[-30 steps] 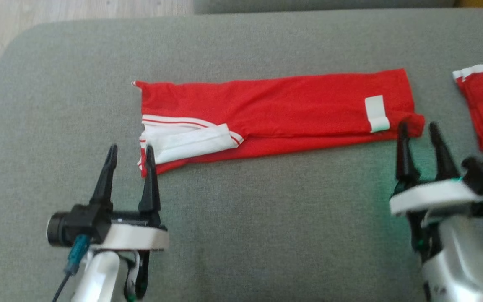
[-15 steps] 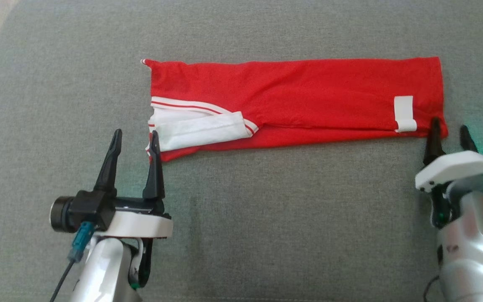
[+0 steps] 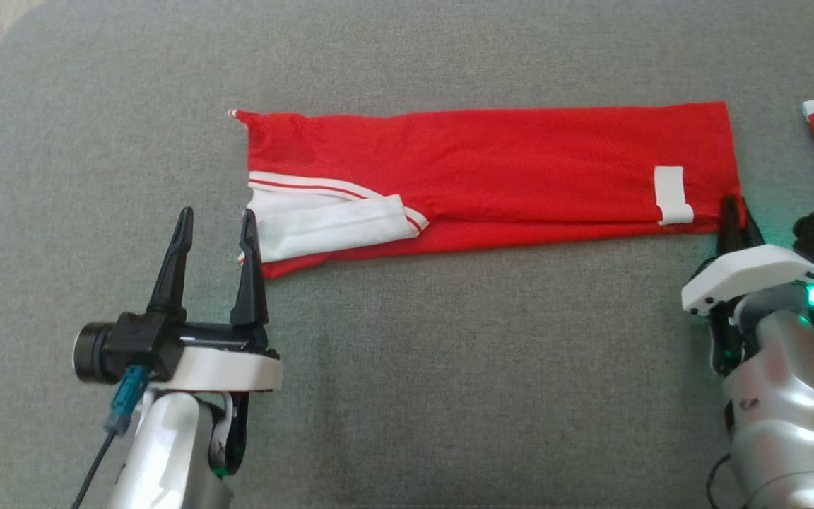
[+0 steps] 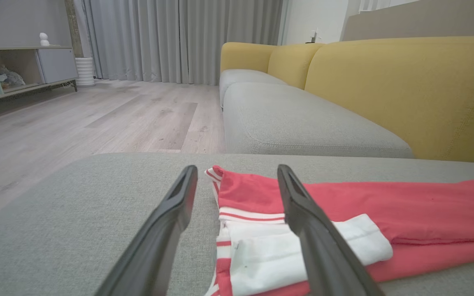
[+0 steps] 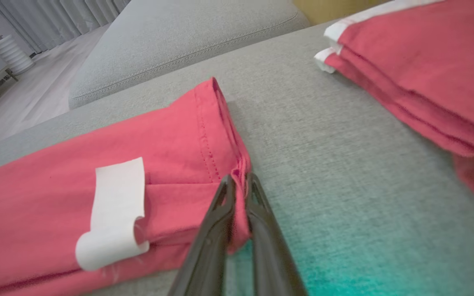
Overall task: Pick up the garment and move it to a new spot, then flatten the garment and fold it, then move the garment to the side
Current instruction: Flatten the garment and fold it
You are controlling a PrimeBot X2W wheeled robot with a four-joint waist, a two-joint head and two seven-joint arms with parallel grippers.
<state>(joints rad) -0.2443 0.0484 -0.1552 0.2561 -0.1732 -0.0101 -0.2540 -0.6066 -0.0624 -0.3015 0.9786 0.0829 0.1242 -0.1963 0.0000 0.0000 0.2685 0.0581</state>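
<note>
While left gripper (image 3: 215, 212) hung spread wide beside the white-trimmed end of the garment (image 3: 492, 162), right gripper (image 5: 240, 177) pinched its hem corner.

Grey curtains (image 4: 179, 37) hang beyond a pale wood floor (image 4: 97, 119), with a yellow, grey-seated sofa (image 4: 405, 94) and a low cabinet (image 4: 15, 70) alongside.

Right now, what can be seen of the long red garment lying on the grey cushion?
The red garment is thin knit-looking fabric, folded into a long flat strip lying across the grey cushion. Its left end shows a white panel with red stripes; a white label curls near the right end. The right gripper is shut on its near right corner. The open left gripper straddles its left edge; contact is unclear.
</note>
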